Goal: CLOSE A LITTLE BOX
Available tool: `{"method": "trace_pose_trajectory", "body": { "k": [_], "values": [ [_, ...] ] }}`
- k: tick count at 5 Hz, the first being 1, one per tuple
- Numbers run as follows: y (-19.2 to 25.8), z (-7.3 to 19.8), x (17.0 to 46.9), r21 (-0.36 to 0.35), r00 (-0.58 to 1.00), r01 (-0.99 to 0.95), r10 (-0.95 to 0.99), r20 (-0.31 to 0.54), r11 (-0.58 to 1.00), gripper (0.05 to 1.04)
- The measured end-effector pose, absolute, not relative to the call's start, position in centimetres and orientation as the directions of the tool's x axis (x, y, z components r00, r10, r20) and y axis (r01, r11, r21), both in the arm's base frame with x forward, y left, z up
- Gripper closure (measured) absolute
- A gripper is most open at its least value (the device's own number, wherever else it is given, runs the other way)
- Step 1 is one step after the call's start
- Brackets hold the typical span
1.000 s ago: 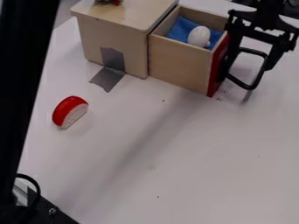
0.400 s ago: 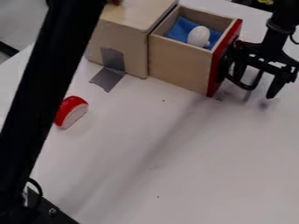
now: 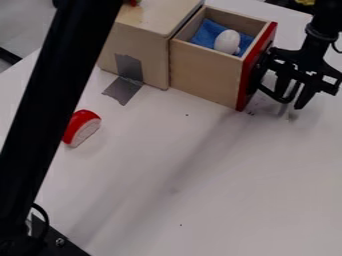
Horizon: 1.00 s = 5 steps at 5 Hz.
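I have the gripper low at the upper right of my camera view, pointing down over the white table, just outside the red front of the little box. I see its two fingers a little apart, with a narrow gap between them. They overlap the black loop handle on that front, and I can't tell whether either finger touches it.

The box is directly to the left of the gripper, a wooden drawer standing out from its wooden cabinet, so it is open and I can look into it from above. Inside, left of the gripper and a bit higher in my view, lies a blue cloth with a white rounded object on it. The cabinet sits farther left, beyond the drawer, with a strip of grey tape running from its side down onto the table.

Well apart from the gripper, to the left and lower in my view, a red and white toy piece rests on the table. Farthest left of the gripper, a thick black bar slants down my view, covering part of the cabinet and the edge of that toy piece.
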<state>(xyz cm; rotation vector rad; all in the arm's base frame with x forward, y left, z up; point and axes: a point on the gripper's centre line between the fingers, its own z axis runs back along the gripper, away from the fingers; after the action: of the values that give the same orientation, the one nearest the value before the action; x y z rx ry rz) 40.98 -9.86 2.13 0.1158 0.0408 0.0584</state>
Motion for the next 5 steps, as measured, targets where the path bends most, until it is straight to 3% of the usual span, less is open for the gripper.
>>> {"method": "trace_pose_trajectory", "body": {
  "k": [1,2,5],
  "values": [
    [-9.4,2.2,41.0,0.121,0.996,-0.071,0.076,-0.042,0.99,0.919],
    [-8.6,2.8,41.5,0.118,0.994,-0.103,0.107,-0.035,0.988,0.966],
    [-4.1,3.9,43.1,0.11,0.967,-0.251,0.255,-0.022,0.962,0.967]
  ]
}}
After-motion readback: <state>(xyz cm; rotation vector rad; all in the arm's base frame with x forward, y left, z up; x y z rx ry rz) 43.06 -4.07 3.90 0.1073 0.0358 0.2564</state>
